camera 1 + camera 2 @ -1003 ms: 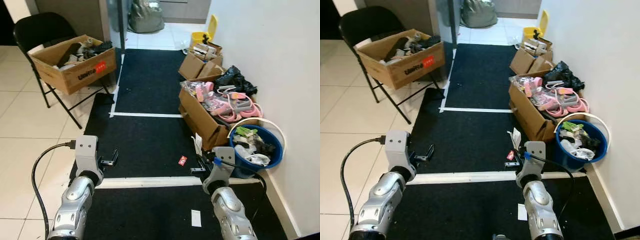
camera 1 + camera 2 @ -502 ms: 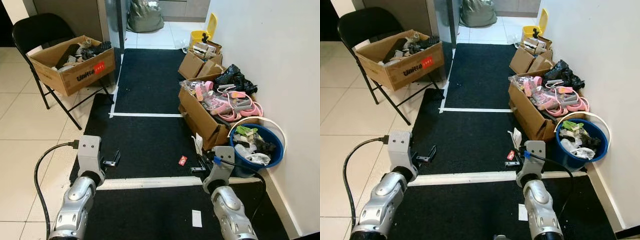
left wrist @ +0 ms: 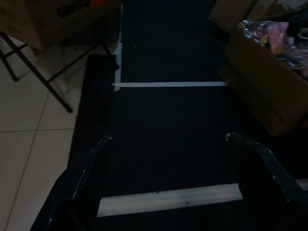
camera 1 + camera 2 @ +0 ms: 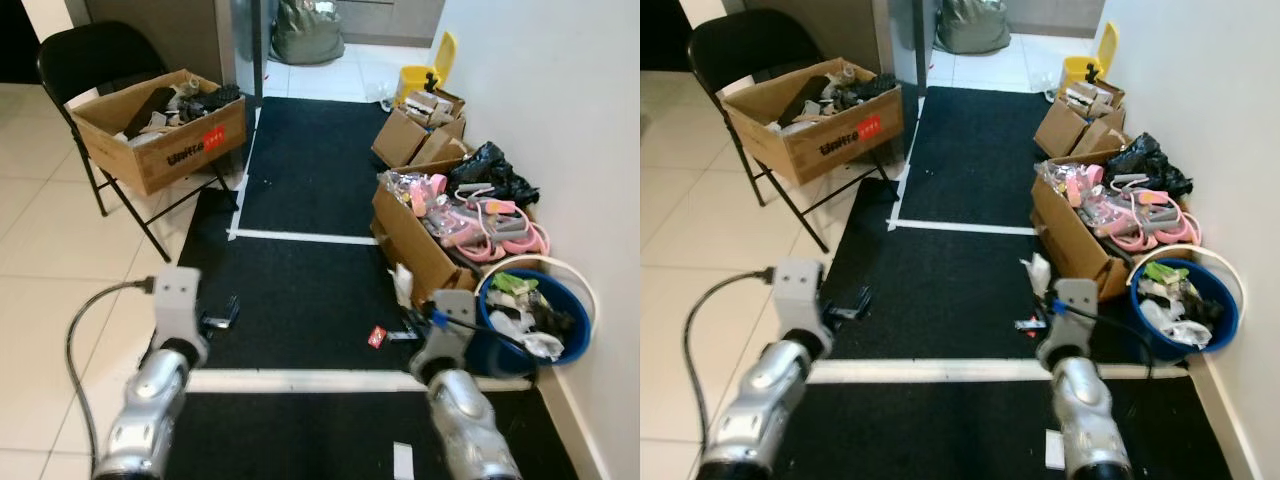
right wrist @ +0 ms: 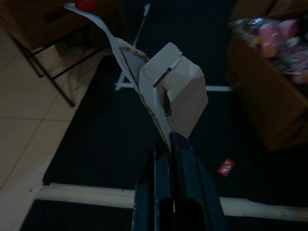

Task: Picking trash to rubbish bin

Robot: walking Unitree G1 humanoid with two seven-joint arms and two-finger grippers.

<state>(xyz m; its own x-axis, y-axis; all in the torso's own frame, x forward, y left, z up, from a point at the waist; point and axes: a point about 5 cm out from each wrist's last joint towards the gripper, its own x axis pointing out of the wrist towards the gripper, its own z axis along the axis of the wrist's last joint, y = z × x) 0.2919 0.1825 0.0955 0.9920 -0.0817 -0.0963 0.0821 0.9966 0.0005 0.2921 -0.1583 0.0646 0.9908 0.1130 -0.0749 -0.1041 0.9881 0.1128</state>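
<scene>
Black floor mat (image 4: 300, 290), hallway: blue rubbish bin (image 4: 580, 300) at two o'clock of right pincer (image 5: 171, 139).
Right pincer clenched on torn white carton (image 5: 168, 91); left pincer (image 3: 168, 139) released, farther off.

- Left arm (image 4: 150, 400) and right arm (image 4: 465, 420): blurred in the head views, both cut off by the 6 o'clock edge.
- Right gripper (image 5: 169, 144): in the wrist view its base is cut at 6 o'clock; in the head views its fingers are hidden behind the wrist.
- Torn white carton (image 5: 168, 91): its strip runs toward 11 o'clock, tip near the top edge.
- Small red scrap (image 4: 377, 336): too small to identify.
- Blue bucket (image 4: 500, 350): contents indistinct, its near side partly hidden by the right arm.
- Black folding chair (image 4: 85, 60): seat covered by a cardboard box (image 4: 190, 150).
- White scrap (image 4: 402, 460): cut at 6 o'clock.
</scene>
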